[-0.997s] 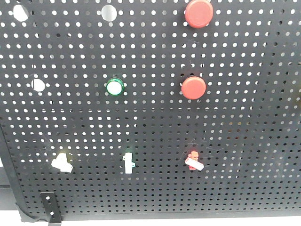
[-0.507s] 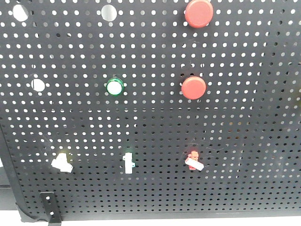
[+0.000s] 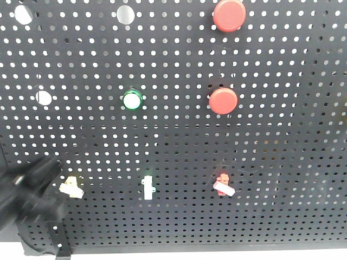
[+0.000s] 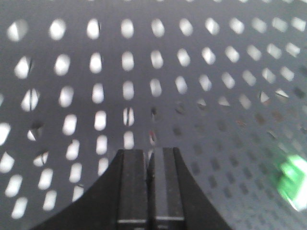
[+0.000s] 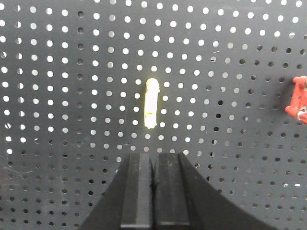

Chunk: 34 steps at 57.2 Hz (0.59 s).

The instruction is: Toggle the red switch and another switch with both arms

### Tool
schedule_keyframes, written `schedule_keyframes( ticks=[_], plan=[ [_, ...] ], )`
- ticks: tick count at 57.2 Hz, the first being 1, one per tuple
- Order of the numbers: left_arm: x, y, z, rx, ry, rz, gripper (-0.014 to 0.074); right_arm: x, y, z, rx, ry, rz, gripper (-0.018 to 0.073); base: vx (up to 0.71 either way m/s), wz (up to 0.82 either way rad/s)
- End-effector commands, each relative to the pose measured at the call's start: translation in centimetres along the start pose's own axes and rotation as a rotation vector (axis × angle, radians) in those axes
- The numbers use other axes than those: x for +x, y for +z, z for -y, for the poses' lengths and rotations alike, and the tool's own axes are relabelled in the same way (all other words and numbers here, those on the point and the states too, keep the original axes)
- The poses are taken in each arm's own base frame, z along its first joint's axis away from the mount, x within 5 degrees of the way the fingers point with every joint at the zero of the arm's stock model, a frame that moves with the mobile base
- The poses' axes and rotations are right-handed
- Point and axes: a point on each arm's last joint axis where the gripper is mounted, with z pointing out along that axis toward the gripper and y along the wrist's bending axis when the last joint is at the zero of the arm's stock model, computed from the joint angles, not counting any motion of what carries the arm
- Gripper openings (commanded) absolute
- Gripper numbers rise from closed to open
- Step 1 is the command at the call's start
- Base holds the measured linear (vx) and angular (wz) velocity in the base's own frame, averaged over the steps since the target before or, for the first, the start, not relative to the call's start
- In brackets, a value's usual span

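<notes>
On the black pegboard [image 3: 271, 135], the red switch [image 3: 223, 184] sits low on the right, its white lever slanting down to the right. The other switch [image 3: 71, 187], pale yellow with a stubby white lever, is at the lower left. My left gripper [image 3: 50, 169] is a blurred black shape just left of that switch. The left wrist view shows this gripper [image 4: 149, 152] shut and very close to the board; the yellow switch is hidden there. My right gripper [image 5: 153, 155] is shut and empty, back from the board, with the red switch [image 5: 298, 100] at the frame's right edge.
An upright white toggle [image 3: 147, 187] with a green glow stands between the two switches; it shows as a green blur [image 4: 292, 179] in the left wrist view. Two big round red push buttons [image 3: 223, 101] [image 3: 229, 15] and a green lamp [image 3: 132, 99] are higher up.
My left arm has come into the front view from the lower left and now sits beside the pale yellow switch. The red switch and the other toggles look unchanged.
</notes>
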Motion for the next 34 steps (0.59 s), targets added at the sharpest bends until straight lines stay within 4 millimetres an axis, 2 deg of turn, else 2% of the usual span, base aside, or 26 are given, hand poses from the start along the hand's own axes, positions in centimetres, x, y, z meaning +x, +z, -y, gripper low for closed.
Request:
schedule_keyframes(
  ticks=[1, 17, 34],
  plan=[
    [-2.1, 0.4, 0.2, 0.006, -0.017, 0.109, 0.0003, -1.8, 0.1, 0.1, 0.001, -0.014, 0.107, -0.0006, 0.00, 0.00],
    [-0.7, 1.7, 0.2, 0.004, -0.015, 0.045, 0.0003, -1.8, 0.1, 0.1, 0.001, -0.014, 0.107, -0.0006, 0.00, 0.00],
    [0.2, 1.8, 0.2, 0.005, -0.016, -0.033, 0.0003, -1.8, 0.1, 0.1, 0.001, -0.014, 0.107, -0.0006, 0.00, 0.00]
  ],
)
